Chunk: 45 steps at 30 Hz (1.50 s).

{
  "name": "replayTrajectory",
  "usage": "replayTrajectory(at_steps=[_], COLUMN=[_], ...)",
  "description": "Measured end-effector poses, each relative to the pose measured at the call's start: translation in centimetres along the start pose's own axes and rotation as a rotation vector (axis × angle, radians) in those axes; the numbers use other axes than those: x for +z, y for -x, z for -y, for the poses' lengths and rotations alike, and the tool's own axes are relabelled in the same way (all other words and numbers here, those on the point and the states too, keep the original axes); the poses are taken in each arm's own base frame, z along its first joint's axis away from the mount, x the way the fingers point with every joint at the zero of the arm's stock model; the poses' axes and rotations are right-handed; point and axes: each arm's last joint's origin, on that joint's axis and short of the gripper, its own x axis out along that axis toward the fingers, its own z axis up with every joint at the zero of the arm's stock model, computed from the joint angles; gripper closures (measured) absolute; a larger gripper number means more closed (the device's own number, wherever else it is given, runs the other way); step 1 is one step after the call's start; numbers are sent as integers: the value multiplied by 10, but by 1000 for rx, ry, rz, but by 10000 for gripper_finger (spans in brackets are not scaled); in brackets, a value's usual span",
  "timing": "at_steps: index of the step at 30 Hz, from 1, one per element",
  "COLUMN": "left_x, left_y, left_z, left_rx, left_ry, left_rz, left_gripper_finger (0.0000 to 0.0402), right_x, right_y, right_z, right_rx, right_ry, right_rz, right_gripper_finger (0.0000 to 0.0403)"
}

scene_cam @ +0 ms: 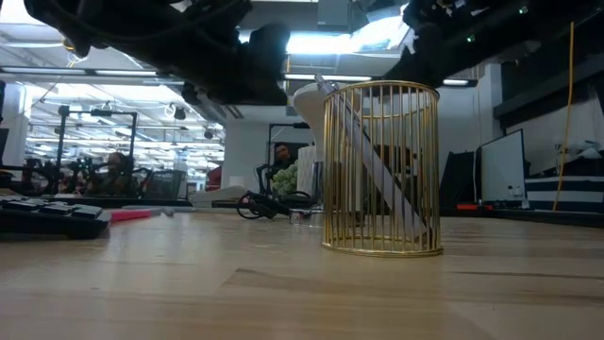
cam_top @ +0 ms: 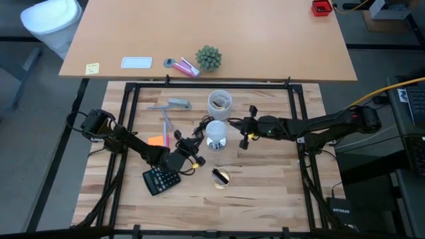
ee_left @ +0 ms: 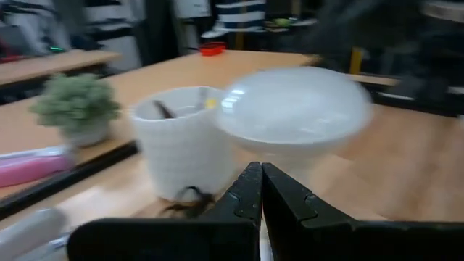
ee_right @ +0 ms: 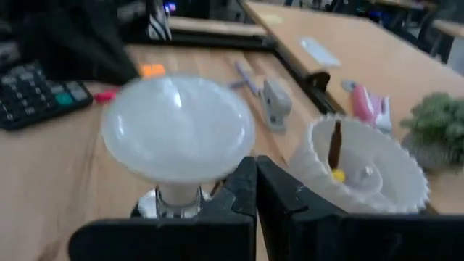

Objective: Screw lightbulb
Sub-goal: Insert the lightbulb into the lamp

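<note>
The white lightbulb (cam_top: 216, 129) stands upright at the table's middle, its grey metal neck (ee_right: 176, 199) down in a silver socket (cam_top: 216, 142). My left gripper (cam_top: 201, 142) is shut; it comes in level from the near left and its tips end just left of the bulb (ee_left: 293, 109), at about its height. My right gripper (cam_top: 232, 123) is shut too. It reaches in from the table's right, with its tips by the bulb's upper right side. My left gripper's shut tips (ee_left: 259, 174) are just left of the socket, not over it. My right gripper's shut tips (ee_right: 252, 168) lie close to the bulb's upper right side, coming level from the table's right; I cannot tell whether they touch.
A white cup (cam_top: 220, 101) stands just beyond the bulb. A gold wire basket (cam_top: 221, 176) is nearer, and a black calculator (cam_top: 161, 179) lies under my left arm. A stapler (cam_top: 178, 104), pens and an orange note (cam_top: 157, 140) lie left of the bulb. A black frame (cam_top: 212, 84) borders the table.
</note>
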Motion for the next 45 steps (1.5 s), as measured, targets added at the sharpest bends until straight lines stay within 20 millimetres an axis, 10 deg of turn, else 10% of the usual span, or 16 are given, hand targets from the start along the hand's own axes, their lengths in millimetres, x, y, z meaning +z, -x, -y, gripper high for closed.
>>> replayTrajectory(at_steps=[45], left_x=[8], left_y=[5], left_z=[8], left_rx=[-183], left_ry=[-46], left_rz=[29], left_gripper_finger=[399], right_x=[-3], right_y=[-20], right_z=[-5], right_rx=[12], right_ry=[-18], right_rz=[55], right_gripper_finger=[398])
